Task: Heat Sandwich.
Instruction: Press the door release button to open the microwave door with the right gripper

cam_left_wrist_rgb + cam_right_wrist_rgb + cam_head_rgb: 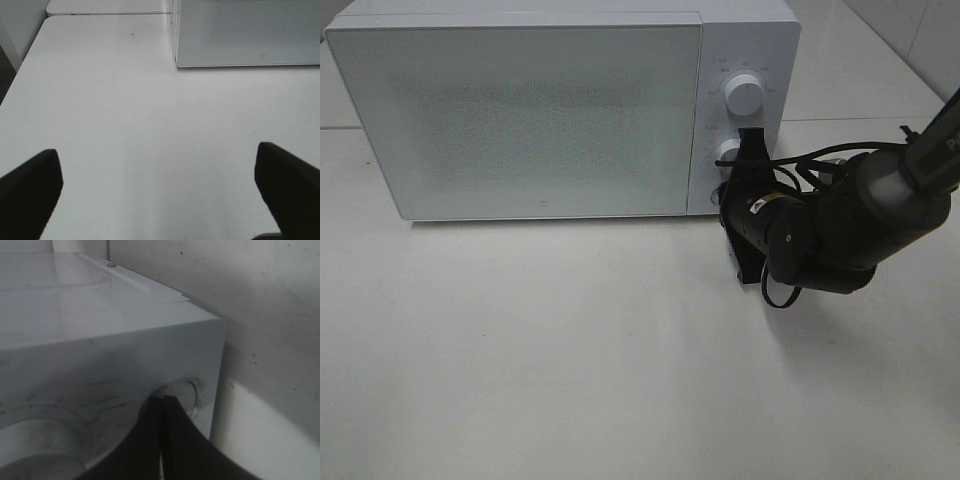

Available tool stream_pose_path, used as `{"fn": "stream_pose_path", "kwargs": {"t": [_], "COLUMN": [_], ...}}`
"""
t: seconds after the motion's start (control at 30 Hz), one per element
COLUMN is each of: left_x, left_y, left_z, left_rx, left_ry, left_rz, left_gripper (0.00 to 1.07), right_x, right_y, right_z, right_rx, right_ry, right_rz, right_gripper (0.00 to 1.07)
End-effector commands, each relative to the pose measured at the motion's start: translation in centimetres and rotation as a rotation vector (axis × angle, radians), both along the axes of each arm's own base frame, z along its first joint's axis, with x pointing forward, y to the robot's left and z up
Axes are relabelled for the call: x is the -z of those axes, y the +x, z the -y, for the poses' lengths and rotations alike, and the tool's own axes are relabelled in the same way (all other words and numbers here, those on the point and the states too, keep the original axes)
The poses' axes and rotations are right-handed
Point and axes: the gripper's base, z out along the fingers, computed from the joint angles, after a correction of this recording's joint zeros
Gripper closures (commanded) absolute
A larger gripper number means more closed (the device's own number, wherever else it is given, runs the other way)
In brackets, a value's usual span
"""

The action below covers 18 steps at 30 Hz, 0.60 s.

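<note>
white microwave, door shut, on a white table. the right gripper, fingers pressed together and holding nothing, has its tips at the door-release button. this looks like pressing the door-release button: the push should stay centred on that button, without shoving the oven. the lower knob sits just above. the left gripper hangs spread wide over bare table. the sandwich shows in no view, perhaps inside.

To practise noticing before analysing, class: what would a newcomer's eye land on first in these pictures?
The big white microwave, door shut, fills the back of the table. The right claw, shut, points at its door-release button, while the left claw hangs open over the tabletop.
</note>
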Motion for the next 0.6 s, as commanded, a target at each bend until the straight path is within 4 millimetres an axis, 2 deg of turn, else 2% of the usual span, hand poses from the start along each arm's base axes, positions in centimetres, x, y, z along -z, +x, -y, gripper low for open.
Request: {"fn": "stream_pose_path", "kwargs": {"t": [0.03, 0.2, 0.6], "left_x": [0.1, 0.1, 0.1], "left_y": [-0.3, -0.3, -0.3], "left_z": [0.0, 0.0, 0.0], "left_rx": [0.001, 0.001, 0.001], "left_ry": [-0.002, -0.002, -0.002], "left_rz": [0.024, 0.024, 0.024], "left_gripper": [0.05, 0.05, 0.05], "right_x": [-1.5, -2.1, -3.5], "right_y": [0.8, 1.3, 4.8], "right_z": [0.0, 0.0, -0.8], "right_rx": [0.003, 0.019, 0.113], "right_ry": [0.004, 0.0, -0.033], "right_rz": [0.122, 0.19, 0.383], "right_gripper": [1.07, 1.07, 1.07]}}
